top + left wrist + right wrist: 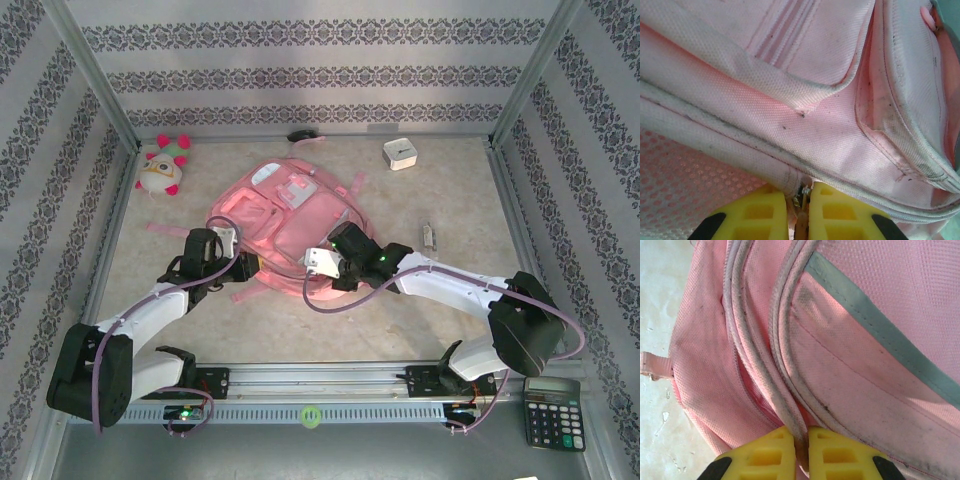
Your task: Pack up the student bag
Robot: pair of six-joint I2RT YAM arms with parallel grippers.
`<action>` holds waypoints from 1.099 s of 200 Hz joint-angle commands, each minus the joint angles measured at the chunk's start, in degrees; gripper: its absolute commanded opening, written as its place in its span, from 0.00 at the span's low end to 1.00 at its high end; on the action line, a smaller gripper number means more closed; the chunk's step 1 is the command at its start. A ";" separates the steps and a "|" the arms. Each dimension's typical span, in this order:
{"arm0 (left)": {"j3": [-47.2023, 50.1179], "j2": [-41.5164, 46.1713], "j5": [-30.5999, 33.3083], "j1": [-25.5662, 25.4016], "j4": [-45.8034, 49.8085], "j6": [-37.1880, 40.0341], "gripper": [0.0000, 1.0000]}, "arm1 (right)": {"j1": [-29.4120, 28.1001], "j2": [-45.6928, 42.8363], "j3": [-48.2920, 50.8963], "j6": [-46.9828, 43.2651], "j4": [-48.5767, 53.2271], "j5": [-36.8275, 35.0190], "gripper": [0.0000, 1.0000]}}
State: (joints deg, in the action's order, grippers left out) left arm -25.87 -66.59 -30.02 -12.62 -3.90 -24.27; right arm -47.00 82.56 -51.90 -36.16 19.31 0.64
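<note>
The student bag (290, 215) is a large pink backpack lying flat in the middle of the table. My left gripper (232, 250) is at its near left edge. In the left wrist view the yellow fingers (760, 212) of the left gripper (800, 194) are shut on a small metal zipper pull at the bag's piped seam (740, 145). My right gripper (318, 262) is at the bag's near right edge. In the right wrist view the right gripper (801, 439) is shut on a pale piped edge (785, 400) of the bag (865, 375).
A white-and-pink plush toy (163, 166) lies at the back left. At the back right sits a small white box (400, 153). A thin small item (429, 237) lies right of the bag. A black calculator (552, 412) rests at the near right corner.
</note>
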 commanded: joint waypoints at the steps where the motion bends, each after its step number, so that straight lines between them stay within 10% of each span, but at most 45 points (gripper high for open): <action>1: -2.23 -0.11 -1.71 0.35 3.91 2.03 0.06 | 0.60 -0.29 -2.35 7.31 0.63 1.63 0.22; 33: -3.30 2.36 0.98 0.32 8.32 4.22 0.01 | 4.18 -4.44 -6.79 32.64 9.81 3.97 0.68; 61: -3.68 4.83 2.62 -0.35 12.43 6.87 0.00 | 8.47 -8.99 -4.58 61.21 14.01 5.87 0.77; 101: -2.35 5.95 5.90 -3.59 11.71 6.41 0.00 | 10.16 -6.74 2.65 82.05 4.14 7.61 0.72; 220: -4.29 -0.75 5.78 -25.76 -0.86 -1.59 0.05 | 2.29 2.81 1.28 91.35 -15.41 1.29 0.48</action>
State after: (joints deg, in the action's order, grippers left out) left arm -27.79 -64.71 -15.55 -32.23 5.30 -23.83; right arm -41.63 83.99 -48.25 52.34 11.92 -1.02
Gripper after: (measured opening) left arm 0.078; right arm 0.485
